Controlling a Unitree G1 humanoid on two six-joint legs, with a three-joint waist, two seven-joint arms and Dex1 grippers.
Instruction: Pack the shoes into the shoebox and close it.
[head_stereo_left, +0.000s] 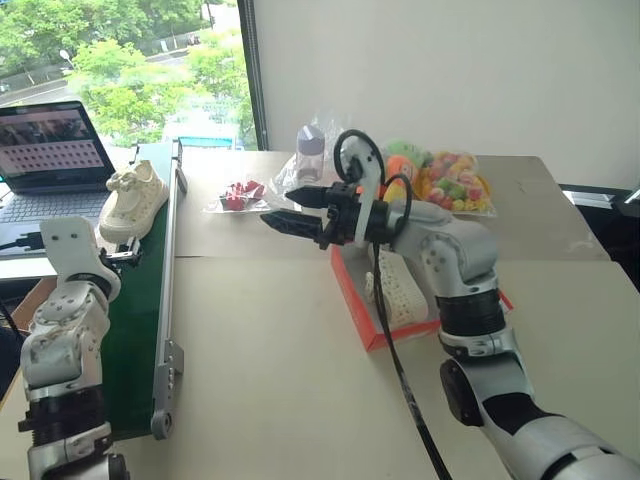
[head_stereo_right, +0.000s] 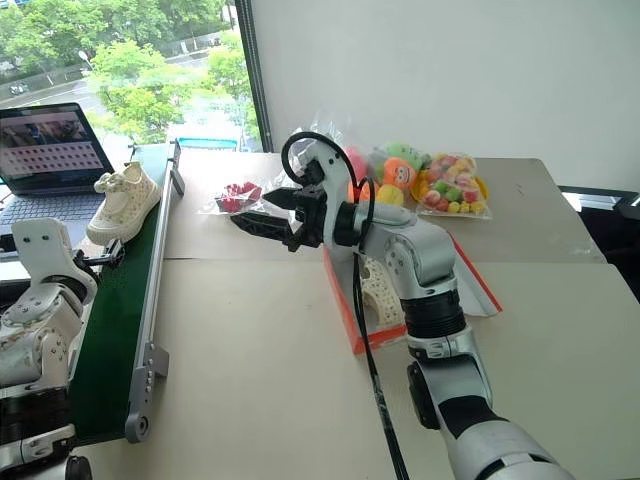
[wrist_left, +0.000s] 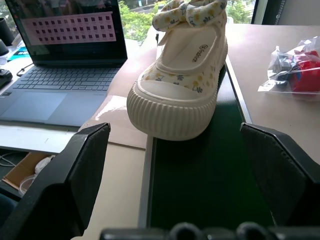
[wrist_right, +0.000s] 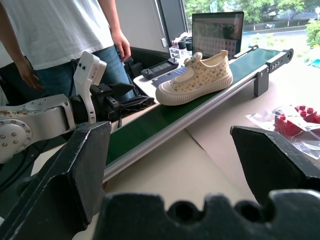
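While one shoe (head_stereo_left: 132, 200) stands on the green belt (head_stereo_left: 135, 330) near the laptop (head_stereo_left: 55, 150), toe toward the left gripper (wrist_right: 131, 97), that gripper is wide open, holds nothing, and is just short of the toe. The other shoe (head_stereo_left: 400, 290) lies inside the open shoebox (head_stereo_left: 355, 300) on the surface (head_stereo_left: 260, 370). The right gripper (head_stereo_left: 290, 218) hangs above the surface, just beside the shoebox, pointing toward the belt, fingers spread apart and empty. Bags of toys (head_stereo_left: 450, 185) lie behind the shoebox. A person (wrist_right: 60, 35) stands beyond the belt.
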